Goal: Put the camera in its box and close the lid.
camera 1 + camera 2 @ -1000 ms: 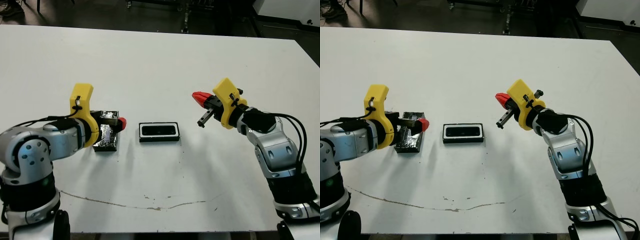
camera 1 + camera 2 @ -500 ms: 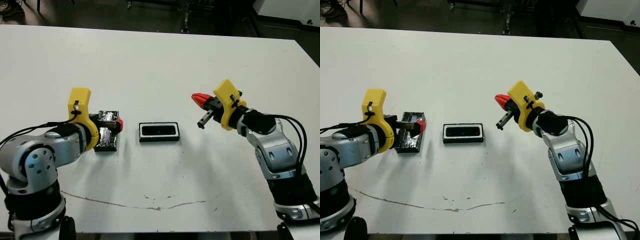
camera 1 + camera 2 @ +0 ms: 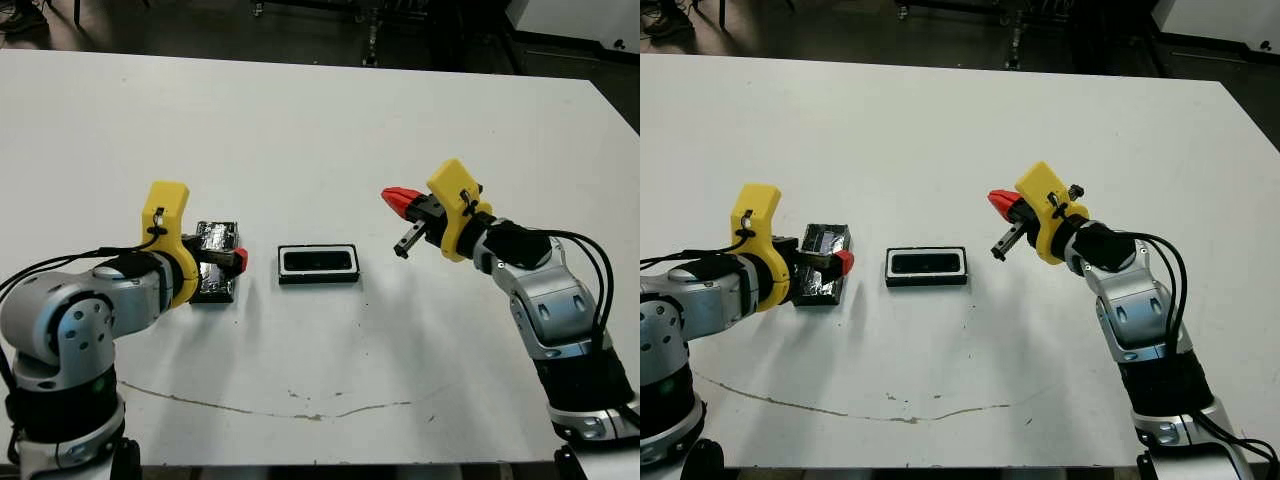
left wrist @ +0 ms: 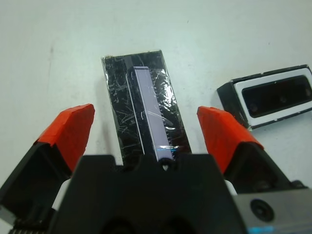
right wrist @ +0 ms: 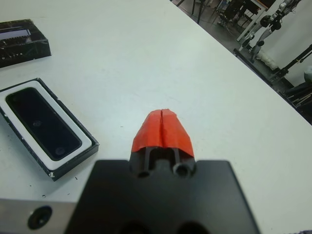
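The counter (image 3: 320,130) carries two things, near its middle. The box (image 3: 286,263) lies flat with its long side running left to right. The camera (image 3: 318,261) sits inside it, a dark glossy slab framed all round by the white lining. The box is uncovered.

The lid (image 3: 218,240) lies flat on the counter just left of the box, apart from it, its long side running near to far. Its top is shiny and speckled, and a pale purplish strip runs along its length.

The left tool (image 4: 146,119) is at the near end of the lid, low over it. Its fingers are spread wide, one red tip on each side of the lid, and neither tip touches the lid's edges. Whether the tool's body touches the lid cannot be told.

The right tool (image 5: 162,129) is to the right of the box, well apart from it and raised off the counter. Its two red tips are pressed together with nothing between them, and they point towards the left and slightly far.
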